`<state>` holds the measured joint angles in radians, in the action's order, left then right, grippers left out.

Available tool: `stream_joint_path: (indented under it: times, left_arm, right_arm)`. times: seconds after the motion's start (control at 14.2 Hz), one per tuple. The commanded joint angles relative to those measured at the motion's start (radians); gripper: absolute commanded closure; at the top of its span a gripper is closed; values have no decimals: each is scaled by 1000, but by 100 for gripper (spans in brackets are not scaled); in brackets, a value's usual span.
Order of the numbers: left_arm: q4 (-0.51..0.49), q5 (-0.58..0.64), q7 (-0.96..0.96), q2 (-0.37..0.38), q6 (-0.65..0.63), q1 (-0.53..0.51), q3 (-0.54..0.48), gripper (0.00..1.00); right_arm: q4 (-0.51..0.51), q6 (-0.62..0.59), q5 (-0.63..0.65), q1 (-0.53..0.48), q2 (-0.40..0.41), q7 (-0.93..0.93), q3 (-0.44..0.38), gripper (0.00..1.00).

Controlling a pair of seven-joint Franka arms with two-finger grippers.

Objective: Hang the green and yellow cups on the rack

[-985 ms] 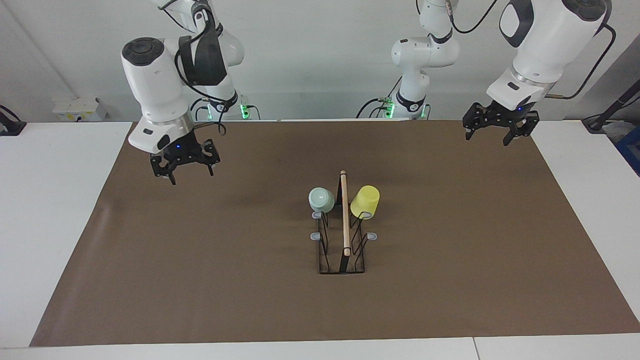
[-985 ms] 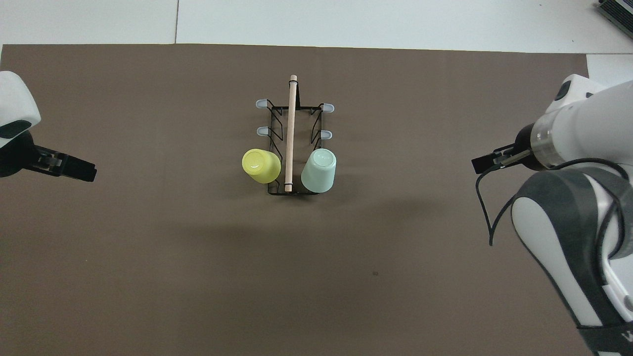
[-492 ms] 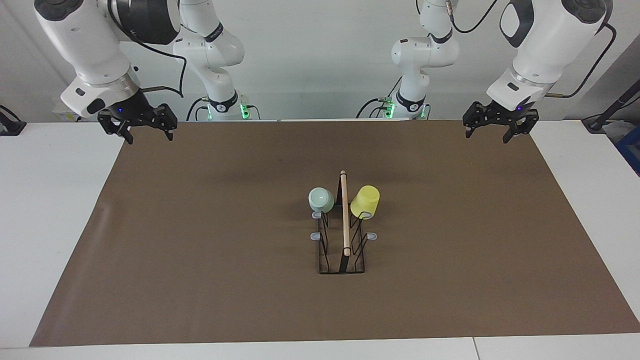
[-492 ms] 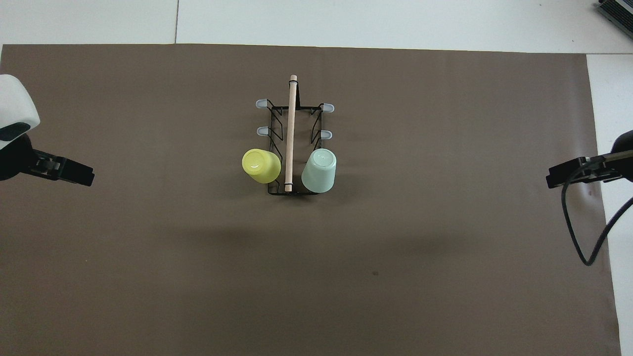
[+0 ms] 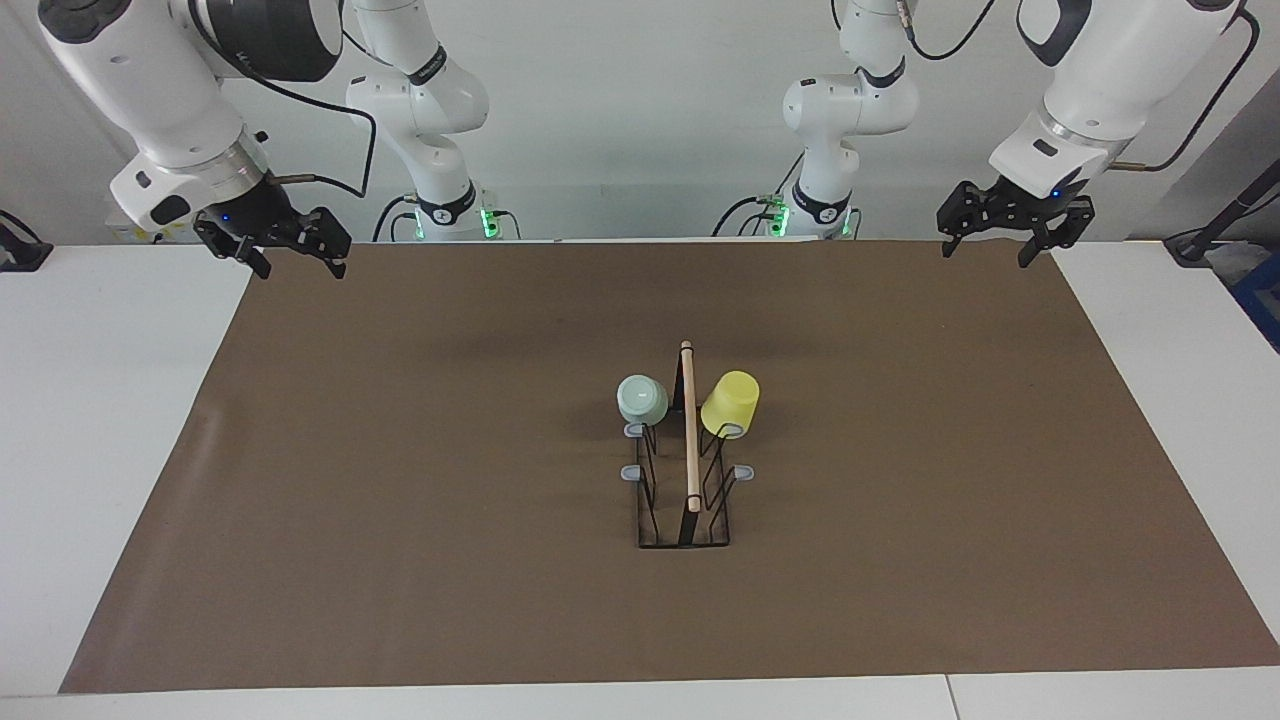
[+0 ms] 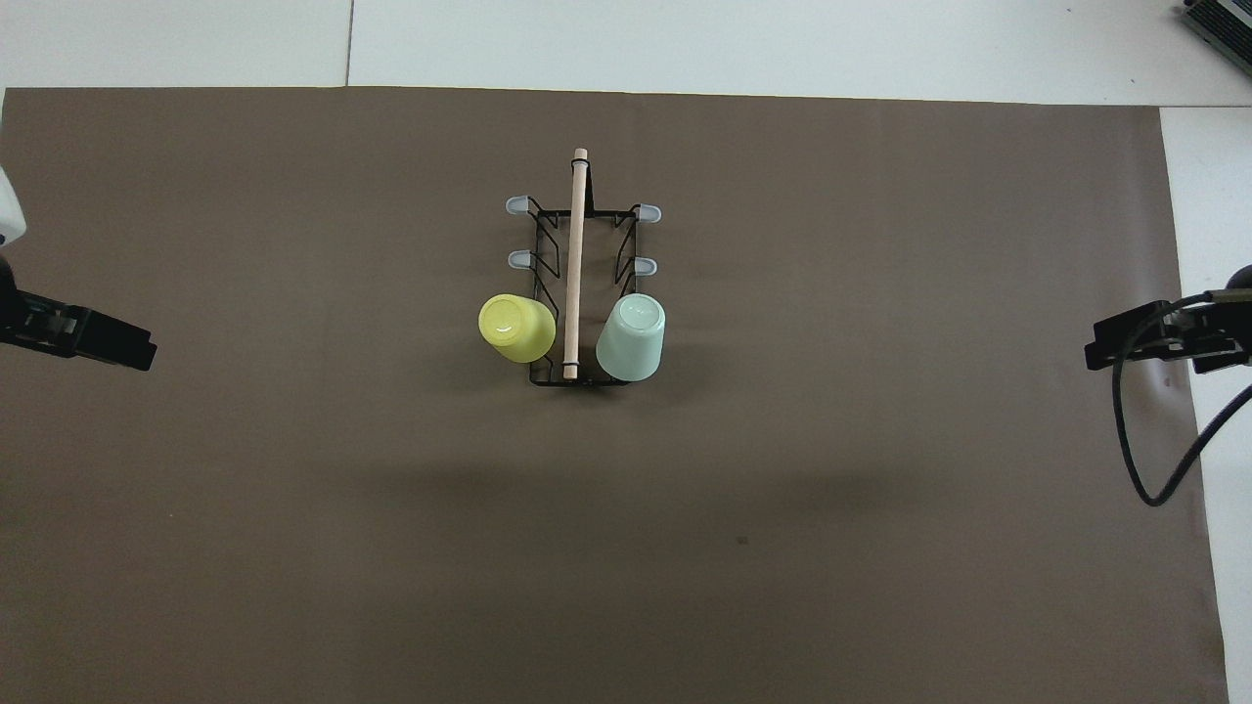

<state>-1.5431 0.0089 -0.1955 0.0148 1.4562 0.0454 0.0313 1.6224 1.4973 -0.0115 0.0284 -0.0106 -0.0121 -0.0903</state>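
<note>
The black wire rack [image 5: 690, 440] with its wooden rod stands in the middle of the brown mat; it also shows in the overhead view [image 6: 575, 244]. The mint green cup [image 5: 642, 399] [image 6: 631, 337] hangs upside down on the prong nearest the robots on the right arm's side. The yellow cup [image 5: 731, 403] [image 6: 516, 328] hangs the same way on the left arm's side. My right gripper [image 5: 300, 266] [image 6: 1125, 344] is open and empty, up over the mat's corner. My left gripper [image 5: 985, 250] [image 6: 108, 342] is open and empty over the other corner.
The brown mat [image 5: 400, 450] covers most of the white table [image 5: 100, 400]. Four grey-tipped prongs farther from the robots on the rack are bare. Both arm bases stand at the table's edge nearest the robots.
My right gripper has risen from over the mat and drawn back to the mat's corner at its own end. My left gripper has drawn back and up a little. The cups have not moved.
</note>
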Motion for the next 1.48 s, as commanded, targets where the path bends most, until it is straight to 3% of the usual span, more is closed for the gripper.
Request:
stream_joint_path:
  times: [0.0, 0.35, 0.49, 0.63, 0.84, 1.41]
  left_arm:
    - [37, -44, 33, -18, -36, -18, 4, 0]
    - [2, -44, 53, -1, -30, -18, 2, 0]
    - [-5, -44, 54, 2, -22, -19, 1, 0]
    - [-5, -44, 53, 2, -22, -38, 1, 0]
    - [-14, -43, 42, 5, -17, -39, 1, 0]
    - [-25, -40, 51, 10, 3, -35, 1, 0]
  right_arm:
    - [-1, 20, 53, 7, 1, 24, 17, 0]
    - [-7, 18, 30, 58, -12, 211, 40, 0]
    - [-6, 64, 21, 44, -9, 198, 40, 0]
    - [-19, 28, -8, 41, -6, 195, 35, 0]
    - [-23, 47, -8, 33, -3, 74, 26, 0]
    - [-10, 101, -2, 28, -6, 80, 30, 0]
